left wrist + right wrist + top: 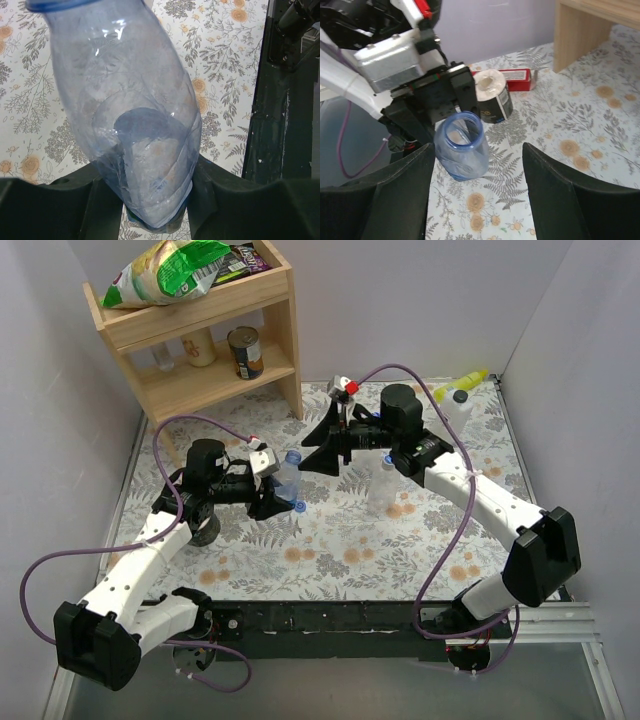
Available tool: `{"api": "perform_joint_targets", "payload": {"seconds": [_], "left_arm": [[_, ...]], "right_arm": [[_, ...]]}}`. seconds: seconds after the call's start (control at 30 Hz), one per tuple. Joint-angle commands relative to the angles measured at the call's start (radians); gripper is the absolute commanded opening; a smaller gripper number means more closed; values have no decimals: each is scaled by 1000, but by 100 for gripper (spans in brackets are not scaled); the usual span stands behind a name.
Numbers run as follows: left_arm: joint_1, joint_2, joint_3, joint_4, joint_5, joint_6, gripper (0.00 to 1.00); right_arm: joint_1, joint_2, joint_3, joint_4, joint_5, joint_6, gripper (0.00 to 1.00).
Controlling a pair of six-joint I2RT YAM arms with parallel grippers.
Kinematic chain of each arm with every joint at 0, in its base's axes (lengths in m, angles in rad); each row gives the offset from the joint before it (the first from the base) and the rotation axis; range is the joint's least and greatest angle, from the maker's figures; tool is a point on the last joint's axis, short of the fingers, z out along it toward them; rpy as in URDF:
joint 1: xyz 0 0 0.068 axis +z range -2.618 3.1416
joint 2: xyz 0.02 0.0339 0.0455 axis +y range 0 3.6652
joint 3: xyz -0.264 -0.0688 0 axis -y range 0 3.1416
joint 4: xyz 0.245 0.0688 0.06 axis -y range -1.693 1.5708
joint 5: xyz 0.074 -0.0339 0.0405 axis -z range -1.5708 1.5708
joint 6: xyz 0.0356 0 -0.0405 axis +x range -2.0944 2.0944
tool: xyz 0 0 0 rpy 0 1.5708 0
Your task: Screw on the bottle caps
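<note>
My left gripper (272,498) is shut on a clear blue-tinted bottle (288,475) and holds it low on its body. In the left wrist view the bottle (130,110) fills the frame between my fingers (75,200), its open mouth at the top left. In the right wrist view its uncapped blue rim (462,131) faces the camera. My right gripper (310,445) is open and empty, just above and right of that bottle's mouth, jaws wide apart (477,150). A small blue cap (300,506) lies on the table beside the held bottle. A second clear bottle (382,485) stands to the right.
A wooden shelf (270,315) at the back left holds a tin can (245,352) and a snack bag (165,270). A white bottle with a dark cap stands at the back right, a yellow bottle behind it. A dark-labelled can (492,97) and red box (512,80) lie behind the left arm.
</note>
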Motion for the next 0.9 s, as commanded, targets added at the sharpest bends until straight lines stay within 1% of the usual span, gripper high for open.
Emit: {"api": "perform_joint_targets", "payload": {"seconds": [0.0, 0.13, 0.23, 0.33, 0.37, 0.4, 0.43, 0.47, 0.5, 0.53, 0.57, 0.63, 0.7, 0.8, 0.87], "left_arm": [[-6, -21, 8, 19, 36, -9, 42], [-11, -24, 15, 21, 40, -9, 42], [-11, -32, 20, 24, 39, -7, 43], [-12, -38, 23, 36, 40, -21, 43], [-11, -41, 22, 44, 40, -24, 43], [-12, -41, 22, 50, 40, -26, 43], [-12, -40, 22, 53, 40, -36, 45], [-14, -40, 22, 58, 39, -44, 57], [-12, -38, 15, 70, 36, -59, 65], [-12, -37, 12, 79, 30, -75, 82], [-12, -38, 8, 94, 21, -126, 98], [-12, -37, -9, 127, -7, -170, 98], [-12, -24, -17, 133, -19, -202, 98], [-12, -9, -34, 134, -29, -214, 98], [-12, -6, -43, 134, -3, -204, 98]], "right_arm": [[49, 14, 72, 77, -52, 43, 78], [62, 44, 97, 65, -29, 46, 78], [71, 67, 113, 68, -36, 49, 74], [80, 84, 117, 74, -47, 51, 57], [81, 88, 117, 76, -46, 49, 48], [83, 96, 117, 73, -43, 37, 43], [86, 99, 115, 74, -43, 31, 38], [86, 100, 113, 77, -49, 29, 30], [86, 100, 115, 79, -50, 22, 27], [86, 99, 118, 79, -49, 17, 23], [86, 99, 121, 81, -49, 14, 22], [86, 91, 127, 87, -47, 3, 18], [86, 90, 138, 91, -44, 3, 18], [86, 88, 149, 93, -46, 2, 18], [86, 87, 149, 96, -52, 2, 18]]}}
